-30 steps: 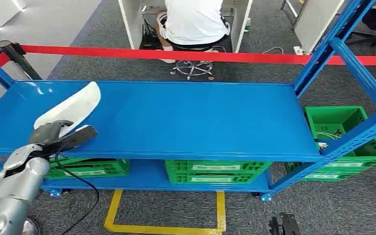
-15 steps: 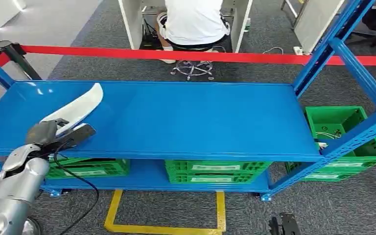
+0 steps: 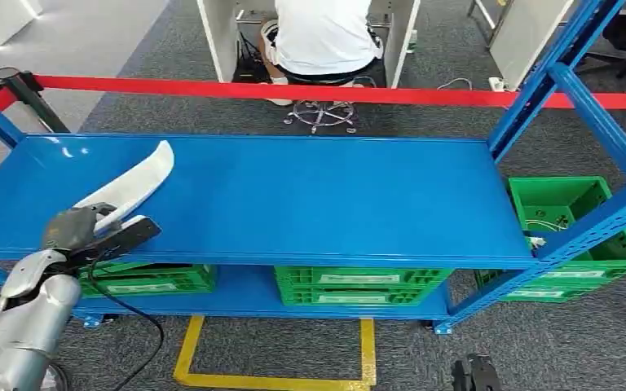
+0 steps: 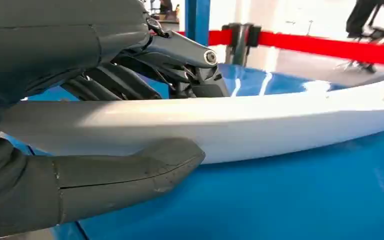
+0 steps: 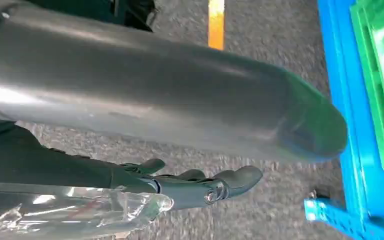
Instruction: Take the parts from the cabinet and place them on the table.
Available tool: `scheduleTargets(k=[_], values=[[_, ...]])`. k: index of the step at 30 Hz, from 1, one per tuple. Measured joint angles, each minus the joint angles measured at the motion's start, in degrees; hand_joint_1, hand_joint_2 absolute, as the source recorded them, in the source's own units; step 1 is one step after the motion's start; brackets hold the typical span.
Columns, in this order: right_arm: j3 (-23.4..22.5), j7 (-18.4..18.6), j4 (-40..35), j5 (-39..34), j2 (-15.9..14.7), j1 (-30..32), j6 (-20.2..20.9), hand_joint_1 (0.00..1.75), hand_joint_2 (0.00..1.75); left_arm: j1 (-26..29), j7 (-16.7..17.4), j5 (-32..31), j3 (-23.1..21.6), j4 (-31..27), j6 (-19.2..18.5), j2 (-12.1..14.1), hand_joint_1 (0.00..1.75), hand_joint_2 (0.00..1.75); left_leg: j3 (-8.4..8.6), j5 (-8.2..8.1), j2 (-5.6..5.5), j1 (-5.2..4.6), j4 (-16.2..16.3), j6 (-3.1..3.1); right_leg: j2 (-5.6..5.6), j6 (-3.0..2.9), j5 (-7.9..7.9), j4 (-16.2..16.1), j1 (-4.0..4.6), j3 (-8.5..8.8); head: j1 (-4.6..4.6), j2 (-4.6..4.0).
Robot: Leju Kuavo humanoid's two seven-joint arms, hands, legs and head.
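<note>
Gripping white part [image 3: 134,183], left robot hand [image 3: 90,228], blue table [image 3: 310,195]

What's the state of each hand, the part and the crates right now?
Left hand: grips the long white curved plastic part.
Long white curved plastic part: held at one end, far end over the blue metal shelf top.
Right hand: hangs over carpet, fingers apart, holding nothing.
Green plastic crates: on the lower shelf.

Silver arm [image 3: 24,330]; dark grey hand [image 3: 90,230]
</note>
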Motion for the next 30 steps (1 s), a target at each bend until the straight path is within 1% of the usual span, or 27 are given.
scheduleTargets(k=[3,7,12,15,17,19,21,22,23,24,25,26,27,28,29,30], values=[[-0.4,-1.4,0.0,-0.7,0.2,0.0,-0.7,0.00,0.00,2.8,-2.1,1.7,0.0,-3.9,1.0,-0.7,1.75,1.75,-0.01,-0.01,0.01,0.00,0.0,0.00,0.01,0.00,0.00,0.0,0.00,-0.02,-0.02,0.00],[-1.1,-3.2,0.0,-1.2,-0.2,0.0,1.8,0.00,0.00,8.1,-4.2,3.1,-0.6,-12.0,2.1,-2.6,1.75,1.75,-0.03,-0.03,0.01,-0.01,0.0,0.02,0.01,-0.02,-0.03,0.0,-0.02,-0.03,0.00,0.00],[-1.8,-7.1,-0.7,-2.2,-0.5,-0.2,3.7,0.00,0.00,14.0,-5.5,3.5,-2.0,-21.3,3.5,-4.9,1.75,1.75,-0.06,-0.05,0.01,-0.05,0.0,0.02,0.01,-0.02,-0.03,0.0,-0.02,-0.05,0.00,0.00],[-2.1,-10.2,-1.6,-2.7,-0.5,-0.2,5.2,0.00,0.00,18.1,-6.8,3.5,-3.1,-26.5,5.1,-6.5,1.75,1.75,-0.06,-0.17,0.01,-0.28,0.1,0.17,0.01,0.13,0.03,-0.2,-0.28,-0.06,-0.07,0.00],[-2.4,-11.0,-2.2,-2.9,-0.5,-0.3,5.7,0.00,0.00,20.0,-7.4,3.4,-3.9,-28.9,5.7,-7.3,1.75,1.75,-0.06,-0.22,0.01,-0.38,0.1,0.30,-0.01,0.22,0.03,-0.2,-0.38,-0.04,-0.02,0.00],[-2.5,-12.6,-2.9,-3.3,-0.5,-0.2,6.6,0.00,0.00,21.8,-8.4,3.3,-4.7,-31.2,6.6,-8.2,1.75,1.75,-0.07,-0.35,0.01,-0.66,0.2,0.55,0.02,0.47,0.04,-0.2,-0.65,-0.03,-0.02,0.00],[-2.7,-14.5,-4.0,-3.6,-0.3,0.1,7.3,0.00,0.00,23.9,-9.8,2.9,-5.7,-33.6,8.2,-9.4,1.75,1.75,-0.11,-0.45,0.02,-1.04,0.2,0.95,0.03,0.88,0.10,-0.4,-1.02,0.00,-0.06,0.00],[-2.7,-15.0,-4.6,-3.5,-0.2,0.3,7.3,0.00,0.00,25.0,-10.2,2.4,-6.3,-34.9,9.2,-9.8,1.75,1.75,-0.10,-0.13,0.01,-1.17,0.3,1.30,0.02,1.33,0.45,-0.5,-1.15,0.11,-0.09,0.00],[-2.8,-15.8,-5.7,-3.5,0.1,0.5,7.3,0.00,0.00,26.0,-10.6,2.1,-7.1,-36.1,10.0,-10.5,1.75,1.75,-0.04,0.22,0.02,-1.03,-0.4,1.78,-0.03,1.60,0.52,-0.7,-1.11,0.29,-0.09,0.00],[-2.8,-16.3,-6.8,-3.5,0.2,0.7,7.0,0.00,0.00,27.0,-11.0,1.5,-8.1,-37.3,10.9,-11.4,1.75,1.75,0.41,0.63,0.19,-0.63,-0.9,2.15,0.04,1.53,-0.51,-0.2,-1.18,-0.32,0.04,0.00],[-2.8,-16.6,-7.8,-3.3,0.3,1.0,6.8,0.00,0.00,27.8,-11.3,1.1,-9.0,-38.1,12.1,-12.1,1.75,1.75,0.36,0.73,0.17,-0.61,-1.0,2.37,0.07,1.24,-2.37,2.0,-0.89,-1.21,0.09,0.00],[-2.8,-16.8,-8.8,-3.3,0.6,1.2,6.7,0.00,0.00,28.6,-11.5,0.8,-10.1,-38.6,13.0,-12.5,1.75,1.75,0.24,0.71,0.17,-0.62,-1.0,2.47,0.20,1.07,-4.77,6.3,-0.76,-3.04,0.43,0.00],[-2.9,-16.8,-9.5,-3.3,0.8,1.4,6.7,0.00,0.00,29.2,-11.5,0.7,-10.8,-38.8,13.6,-12.8,1.75,1.75,0.21,0.70,0.17,-0.72,-1.0,2.49,0.22,1.02,-6.70,10.6,-0.68,-4.93,0.46,0.00],[-3.1,-16.7,-10.9,-3.5,1.4,1.9,6.8,0.00,0.00,30.0,-11.6,0.7,-11.6,-39.1,15.0,-13.1,1.75,1.75,0.11,0.70,0.17,-0.85,-0.9,2.52,0.23,0.98,-8.67,15.8,-0.53,-7.25,0.44,0.00],[-3.6,-16.5,-12.7,-3.5,2.5,2.6,6.8,0.00,0.00,30.6,-11.8,0.9,-12.1,-39.3,16.5,-13.4,1.75,1.75,0.08,0.70,0.16,-0.91,-0.9,2.52,0.22,0.87,-8.83,18.0,-0.39,-8.25,0.46,0.00],[-4.1,-16.2,-14.3,-3.3,3.4,3.1,6.6,0.00,0.00,31.2,-12.3,1.4,-12.3,-39.4,17.7,-13.6,1.75,1.75,0.11,0.72,0.12,-0.91,-0.9,2.49,0.23,0.73,-7.57,17.3,-0.29,-7.89,0.46,0.00]])
